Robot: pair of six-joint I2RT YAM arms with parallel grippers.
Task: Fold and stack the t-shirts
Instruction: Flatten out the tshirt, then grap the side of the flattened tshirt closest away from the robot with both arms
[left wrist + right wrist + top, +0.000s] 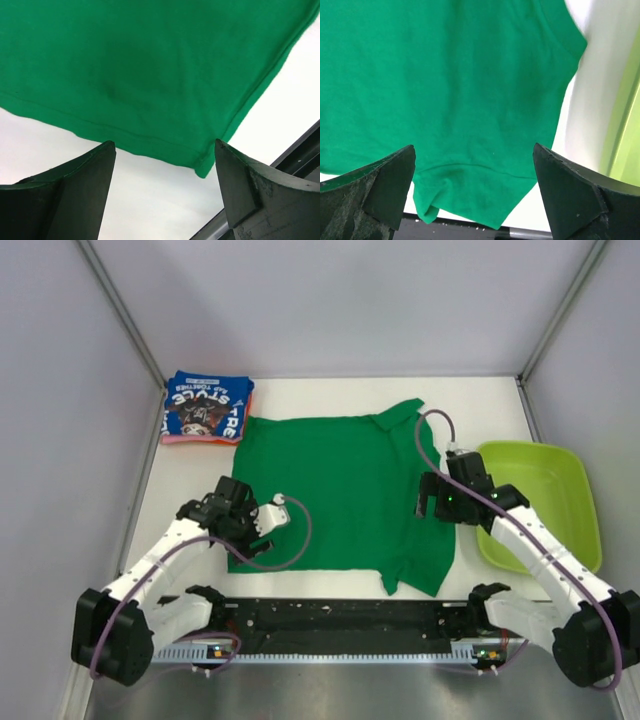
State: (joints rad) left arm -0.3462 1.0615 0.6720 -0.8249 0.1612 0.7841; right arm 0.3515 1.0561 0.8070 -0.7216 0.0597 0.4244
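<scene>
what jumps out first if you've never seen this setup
A bright green t-shirt lies spread flat across the middle of the table, with the left gripper and right gripper open at its sides. A folded blue t-shirt with white lettering sits at the far left corner, and a lime-green tub stands at the right edge.

The top external camera looks steeply down from above and behind the arms. It is far enough off to take in the whole white table (320, 392), with the arm bases along the lower edge of its view. The left wrist camera rides close above the table, looking out between the two dark fingers (90, 175) of the left gripper (165, 145) at a hemmed corner of the green t-shirt (150, 65). The right wrist camera looks just as closely past the right gripper (474, 147) at the shirt's sleeve side, with the lime-green tub (632, 140) at its right edge. All three views share the green t-shirt.
</scene>
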